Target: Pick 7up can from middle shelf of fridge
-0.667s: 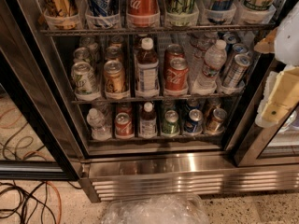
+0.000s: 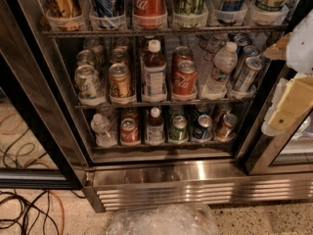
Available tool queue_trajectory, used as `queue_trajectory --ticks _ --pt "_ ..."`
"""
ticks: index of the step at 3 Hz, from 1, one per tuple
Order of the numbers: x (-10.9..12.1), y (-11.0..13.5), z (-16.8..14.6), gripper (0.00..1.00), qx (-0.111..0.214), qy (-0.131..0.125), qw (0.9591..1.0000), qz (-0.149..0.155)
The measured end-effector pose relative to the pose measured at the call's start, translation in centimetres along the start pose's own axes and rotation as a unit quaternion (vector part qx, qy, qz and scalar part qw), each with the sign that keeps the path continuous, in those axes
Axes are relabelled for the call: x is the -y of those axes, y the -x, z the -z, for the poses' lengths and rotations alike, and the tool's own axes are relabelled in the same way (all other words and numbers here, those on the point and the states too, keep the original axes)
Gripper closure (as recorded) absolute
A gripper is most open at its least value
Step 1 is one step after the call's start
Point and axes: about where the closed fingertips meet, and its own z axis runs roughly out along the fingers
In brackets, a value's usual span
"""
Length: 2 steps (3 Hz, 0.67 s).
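The fridge (image 2: pixel 195 190) fills the camera view, its racks full of drinks above a stainless louvred base. The 7up can (image 2: pixel 88 81), silver-white with green lettering, stands upright in a clear cup at the left end of the middle shelf (image 2: pixel 161 103). More silver cans stand behind it. My gripper (image 2: pixel 293 102), cream and white, hangs at the right edge of the view in front of the fridge's right door frame. It is level with the middle shelf, far to the right of the 7up can and apart from it.
Right of the 7up can stand a gold-brown can (image 2: pixel 120 80), a brown bottle (image 2: pixel 155 72), a red Coca-Cola can (image 2: pixel 185 77), a water bottle (image 2: pixel 220 67) and a blue-silver can (image 2: pixel 247 73). Cables (image 2: pixel 29 209) lie on the floor at left. Crumpled clear plastic (image 2: pixel 164 222) sits at the bottom.
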Motion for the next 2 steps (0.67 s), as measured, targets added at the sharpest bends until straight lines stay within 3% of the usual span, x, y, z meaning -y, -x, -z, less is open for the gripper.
queue_trajectory --ticks 1,2 --pt "-0.9 0.9 -1.4 0.00 0.070 -0.001 0.9970 -0.033" --pt "-2.2 2.5 -3.1 0.00 0.154 -0.010 0.9849 -0.077"
